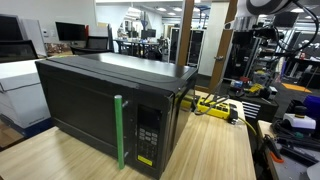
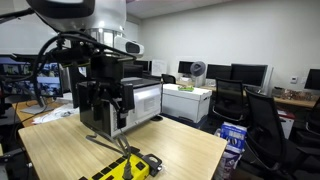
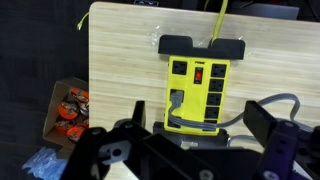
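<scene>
My gripper (image 3: 185,140) is open, its two black fingers (image 3: 272,125) spread wide with nothing between them. It hangs above a yellow power strip (image 3: 200,88) lying on the wooden table (image 3: 120,60). A grey plug and cable sit in one of the strip's outlets, and a yellow cord runs off its far end. In both exterior views the strip (image 1: 215,105) (image 2: 125,168) lies beside a black microwave (image 1: 100,105) with a green door handle (image 1: 119,130). The gripper (image 2: 105,100) hovers high over the table, in front of the microwave (image 2: 145,100).
Off the table edge, on the floor, stands a cardboard box (image 3: 62,112) with orange items, and a blue bag (image 3: 40,165) lies near it. Office chairs (image 2: 265,125), desks with monitors (image 2: 245,75) and lab equipment (image 1: 285,60) surround the table.
</scene>
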Controlling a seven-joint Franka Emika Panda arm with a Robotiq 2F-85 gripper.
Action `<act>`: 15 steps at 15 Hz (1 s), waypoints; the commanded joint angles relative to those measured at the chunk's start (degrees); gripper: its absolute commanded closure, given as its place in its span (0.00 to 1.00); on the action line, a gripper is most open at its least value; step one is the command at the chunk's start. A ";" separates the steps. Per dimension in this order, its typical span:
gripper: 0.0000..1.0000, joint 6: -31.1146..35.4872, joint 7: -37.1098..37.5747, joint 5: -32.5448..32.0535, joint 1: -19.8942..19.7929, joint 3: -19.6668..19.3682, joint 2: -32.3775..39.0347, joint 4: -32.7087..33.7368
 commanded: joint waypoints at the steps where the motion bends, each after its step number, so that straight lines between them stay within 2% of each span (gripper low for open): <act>1: 0.00 6.45 0.07 -0.22 -0.31 -0.98 -1.11 -5.57; 2: 0.00 7.42 0.00 -0.05 -0.29 -1.15 -0.77 -6.74; 3: 0.25 8.05 -0.12 0.00 -0.24 -1.22 -0.38 -7.63; 5: 0.33 8.14 -0.46 0.35 0.03 -1.19 0.38 -8.77; 6: 0.43 8.27 -0.44 0.19 0.01 -1.12 0.76 -9.53; 13: 0.91 14.12 -0.20 0.31 0.12 -0.88 4.90 -12.62; 15: 0.98 15.39 0.36 -0.21 0.04 -0.48 6.49 -12.65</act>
